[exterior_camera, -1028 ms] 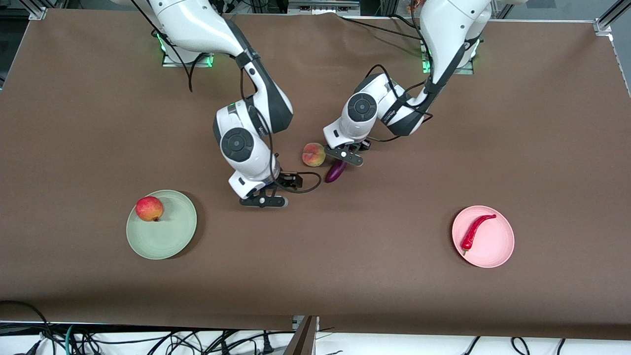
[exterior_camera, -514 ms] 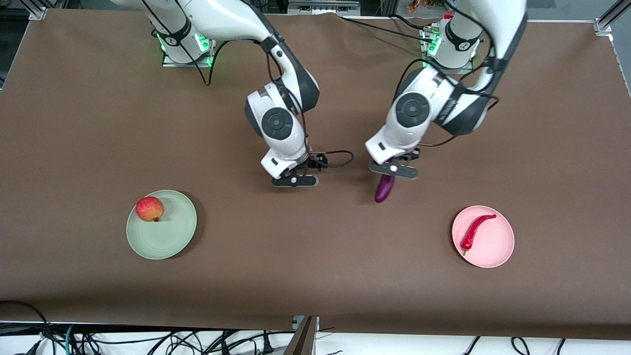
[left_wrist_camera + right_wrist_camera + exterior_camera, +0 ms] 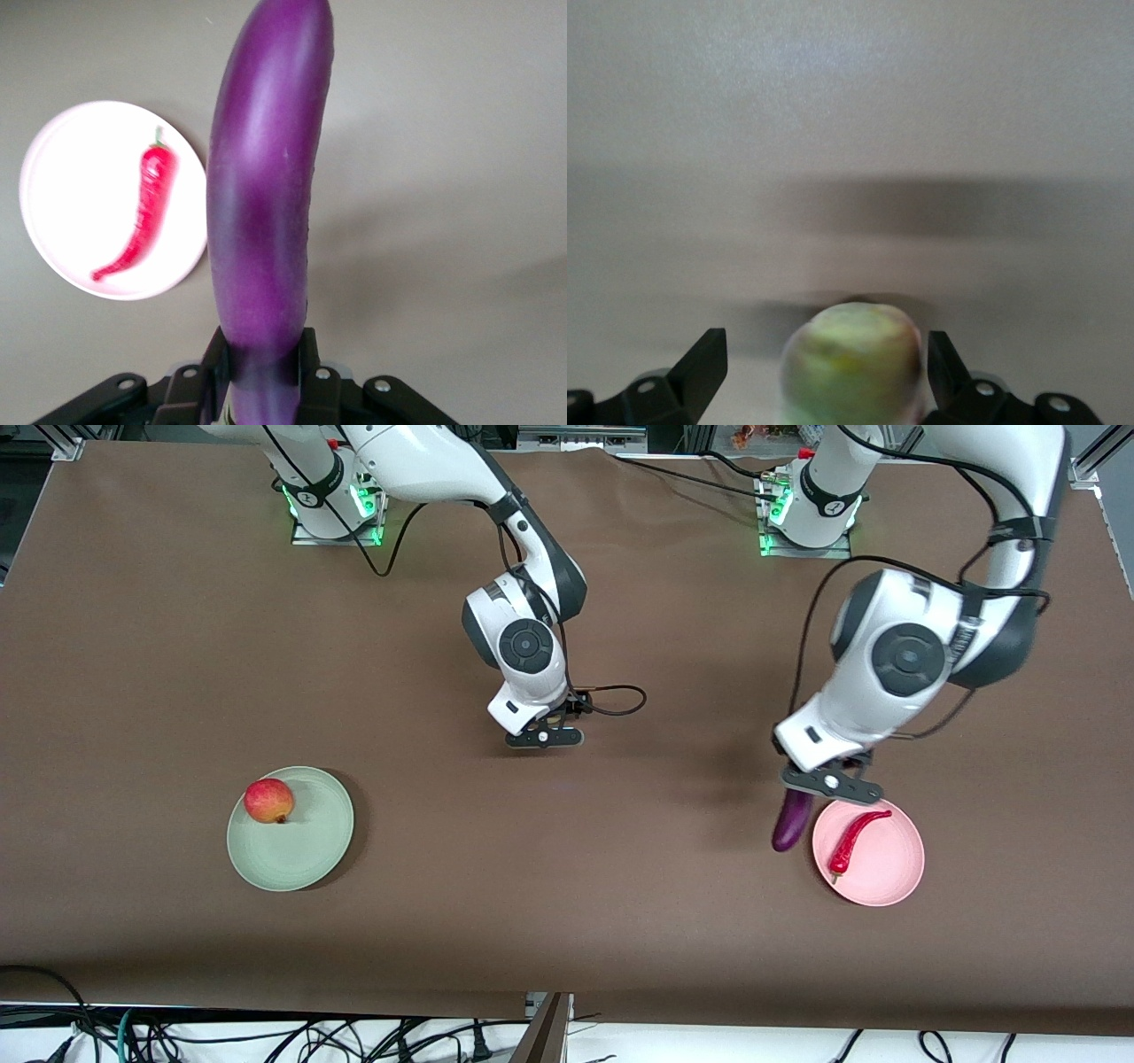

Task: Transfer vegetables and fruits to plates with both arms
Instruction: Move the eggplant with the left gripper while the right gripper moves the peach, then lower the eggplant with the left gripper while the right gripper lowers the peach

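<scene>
**A:** Left wrist view first: the left hand (image 3: 263, 376) is clamped on the stem end of the eggplant (image 3: 266, 177), which hangs long and free below it. It is over the bench (image 3: 567, 886) right at the edge of the pink plate (image 3: 890, 877), not yet over the plate's middle. What worries you?

**B:** If it lets go here, I'd guess the eggplant tips off the rim onto the bench. It could also land on the red chili pepper (image 3: 852, 840) lying in the plate and knock it out.

**A:** And the right hand (image 3: 824, 363)?

**B:** It hangs over mid-bench with its fingers apart, flanking the peach (image 3: 852, 361), not visibly pressing it. Closing off-centre could roll the peach away. The apple (image 3: 268, 800) sits on the green plate (image 3: 306, 859).

**A:** Any writing?

**B:** None I can read anywhere.
</scene>
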Robot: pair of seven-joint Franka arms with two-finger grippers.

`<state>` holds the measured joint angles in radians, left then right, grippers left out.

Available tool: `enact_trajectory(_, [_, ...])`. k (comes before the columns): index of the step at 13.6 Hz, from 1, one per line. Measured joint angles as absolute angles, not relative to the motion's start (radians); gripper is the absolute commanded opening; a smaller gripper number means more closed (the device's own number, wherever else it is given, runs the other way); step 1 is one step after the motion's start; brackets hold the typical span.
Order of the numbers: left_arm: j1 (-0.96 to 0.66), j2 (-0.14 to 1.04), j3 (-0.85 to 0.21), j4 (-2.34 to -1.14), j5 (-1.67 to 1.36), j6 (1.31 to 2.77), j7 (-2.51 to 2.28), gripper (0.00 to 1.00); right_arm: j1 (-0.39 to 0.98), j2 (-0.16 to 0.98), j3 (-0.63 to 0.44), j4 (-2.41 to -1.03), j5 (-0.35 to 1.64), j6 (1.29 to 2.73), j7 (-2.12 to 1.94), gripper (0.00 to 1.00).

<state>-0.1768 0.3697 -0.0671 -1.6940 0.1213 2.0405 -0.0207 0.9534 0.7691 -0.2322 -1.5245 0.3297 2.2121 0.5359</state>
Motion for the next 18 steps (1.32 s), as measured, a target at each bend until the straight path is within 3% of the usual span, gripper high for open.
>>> enact_trajectory(4, [-0.166, 0.493, 0.039, -1.545, 0.122, 2.041, 0.193, 0.0, 0.98, 0.783, -0.232, -1.537, 0.329, 2.211, 0.536, 0.99])
enact_trajectory(5, [-0.164, 0.538, 0.073, -1.506, 0.122, 2.042, 0.255, 0.0, 0.986, 0.791, -0.232, -1.541, 0.329, 2.211, 0.536, 0.85])
enact_trajectory(6, [-0.158, 0.585, 0.101, -1.468, 0.122, 2.043, 0.306, 0.01, 0.99, 0.8, -0.232, -1.546, 0.329, 2.211, 0.536, 0.61])
enact_trajectory(7, [-0.147, 0.626, 0.118, -1.44, 0.122, 2.048, 0.346, 0.01, 0.993, 0.804, -0.234, -1.547, 0.326, 2.212, 0.536, 0.17])
enact_trajectory(10, [-0.086, 0.716, 0.128, -1.41, 0.122, 2.114, 0.415, 0.01, 0.995, 0.802, -0.238, -1.547, 0.324, 2.21, 0.536, 0.08])
enact_trajectory(12, [-0.07, 0.749, 0.127, -1.408, 0.122, 2.127, 0.423, 0.03, 0.995, 0.801, -0.267, -1.544, 0.319, 2.201, 0.533, 0.08])
enact_trajectory(14, [-0.075, 0.77, 0.122, -1.411, 0.122, 2.121, 0.423, 0.2, 0.993, 0.789, -0.357, -1.524, 0.306, 2.154, 0.48, 0.08])
enact_trajectory(15, [-0.077, 0.782, 0.121, -1.414, 0.122, 2.117, 0.423, 0.39, 0.991, 0.776, -0.422, -1.514, 0.305, 2.125, 0.414, 0.08])
enact_trajectory(16, [-0.077, 0.796, 0.121, -1.417, 0.122, 2.116, 0.423, 0.52, 0.985, 0.763, -0.492, -1.512, 0.304, 2.098, 0.326, 0.08])
enact_trajectory(17, [-0.076, 0.807, 0.122, -1.418, 0.122, 2.116, 0.423, 0.96, 0.967, 0.755, -0.547, -1.513, 0.305, 2.078, 0.234, 0.08])
enact_trajectory(18, [-0.075, 0.812, 0.122, -1.418, 0.122, 2.118, 0.423, 1.0, 0.931, 0.75, -0.579, -1.514, 0.304, 2.066, 0.152, 0.08])
